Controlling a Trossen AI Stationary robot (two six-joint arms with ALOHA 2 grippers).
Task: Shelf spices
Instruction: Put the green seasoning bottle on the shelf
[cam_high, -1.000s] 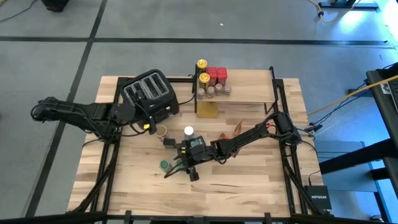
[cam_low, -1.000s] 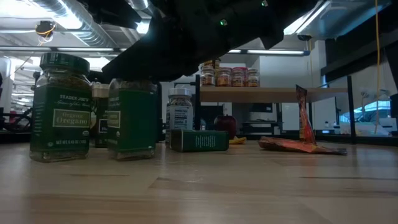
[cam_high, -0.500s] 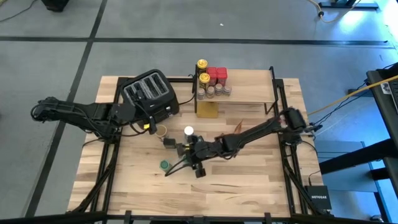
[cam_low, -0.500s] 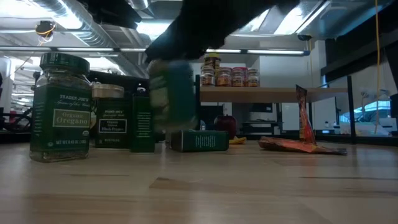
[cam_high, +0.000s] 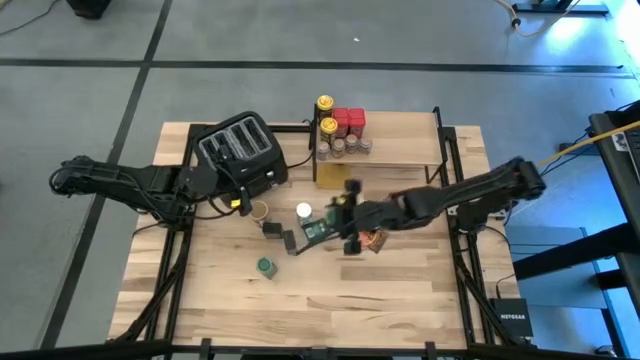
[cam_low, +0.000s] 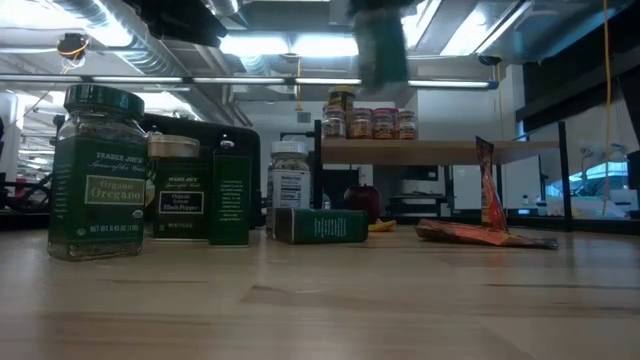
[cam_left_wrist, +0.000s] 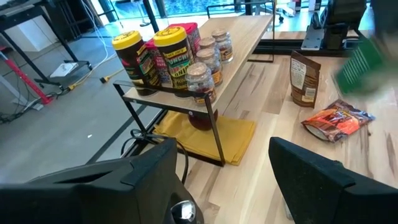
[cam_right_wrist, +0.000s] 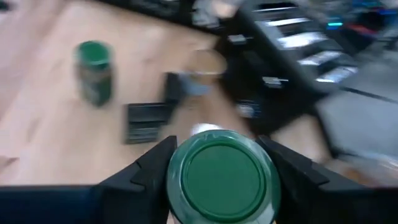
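A green-lidded spice jar (cam_right_wrist: 221, 174) sits clamped between my right gripper's (cam_high: 322, 229) fingers (cam_right_wrist: 144, 174), aloft over mid-table at about seven o'clock from the shelf (cam_high: 400, 152), while my left gripper (cam_high: 240, 203), jaws spread empty, waits beside the toaster (cam_high: 240, 148).

A black four-slot toaster (cam_high: 243, 150) stands at the far left corner of the wooden table (cam_high: 400, 300), its dark body also visible in the low view. A yellow sheet (cam_left_wrist: 214, 134) lies flat on the tabletop. The table rests on a grey tiled floor (cam_high: 90, 270), where a yellow cable (cam_high: 570, 150) trails at the right.
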